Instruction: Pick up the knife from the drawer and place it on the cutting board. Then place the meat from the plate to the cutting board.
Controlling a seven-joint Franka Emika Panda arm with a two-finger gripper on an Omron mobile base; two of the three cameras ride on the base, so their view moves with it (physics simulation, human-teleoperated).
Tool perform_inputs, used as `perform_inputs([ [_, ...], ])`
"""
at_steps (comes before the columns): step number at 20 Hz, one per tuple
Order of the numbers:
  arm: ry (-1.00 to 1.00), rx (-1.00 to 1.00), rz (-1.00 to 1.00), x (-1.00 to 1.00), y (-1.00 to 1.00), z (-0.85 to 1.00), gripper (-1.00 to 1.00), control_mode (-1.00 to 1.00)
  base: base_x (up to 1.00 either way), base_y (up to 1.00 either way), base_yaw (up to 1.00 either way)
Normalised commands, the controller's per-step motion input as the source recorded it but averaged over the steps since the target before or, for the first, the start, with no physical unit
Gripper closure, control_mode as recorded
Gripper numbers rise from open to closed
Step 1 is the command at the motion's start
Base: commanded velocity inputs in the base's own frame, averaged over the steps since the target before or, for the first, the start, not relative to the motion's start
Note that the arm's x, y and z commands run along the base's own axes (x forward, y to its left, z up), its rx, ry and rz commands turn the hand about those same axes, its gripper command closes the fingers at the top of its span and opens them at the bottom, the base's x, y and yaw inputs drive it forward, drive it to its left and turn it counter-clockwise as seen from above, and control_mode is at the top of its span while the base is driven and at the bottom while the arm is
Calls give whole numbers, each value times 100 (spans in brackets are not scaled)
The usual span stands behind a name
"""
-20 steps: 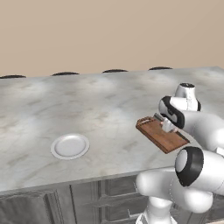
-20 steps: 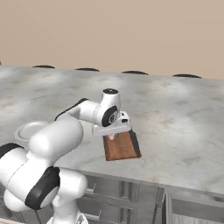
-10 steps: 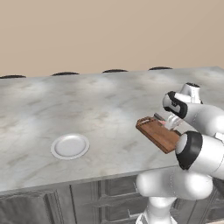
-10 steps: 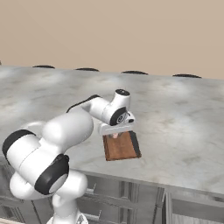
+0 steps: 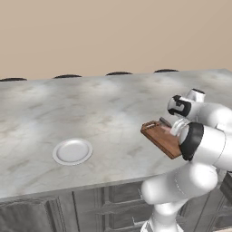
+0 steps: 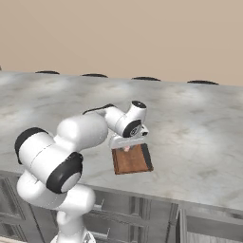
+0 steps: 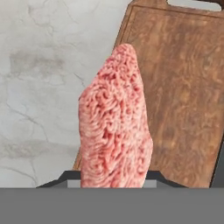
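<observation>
A white robot arm folds forward from its base over the front edge of the marble desk (image 5: 104, 113), elbow bent sharply and the wrist turned downward above the cutting board (image 6: 130, 160). The pincer (image 6: 127, 147) hangs just over the board's far end, clamped on the meat (image 7: 114, 127), whose pink tip shows beneath the hand in the right base view.

Seen along the hand, the meat is a coarse, pinkish-red slab with a pebbled, ground texture, broad at the held end and narrowing to a rounded tip. Its long axis runs away from the pincer, toward the board's handle end, and roughly follows the board's long left edge. It hangs over that edge, partly above the reddish-brown wood and partly above the grey-veined marble beside it.

The cutting board (image 5: 162, 138) lies flat near the desk's front edge, a small rectangle with a darker rim. A slim dark strip, the knife (image 6: 147, 157), lies along one long side of the board; its blade and handle cannot be told apart at this size.

Well to the left of the board in the left base view, the round white plate (image 5: 72, 151) rests on the marble with nothing on it. Behind the board, the desk stretches back to a plain tan wall (image 5: 113, 31).
</observation>
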Motion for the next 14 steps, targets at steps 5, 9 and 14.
perform_inputs([
  [5, 0, 0, 6, 11, 0, -41, 100, -100, 0, 0, 0],
  [9, 0, 0, 6, 15, 0, -31, 100, -100, 0, 0, 0],
  [14, 0, 0, 2, 22, 0, -17, 100, -100, 0, 0, 0],
])
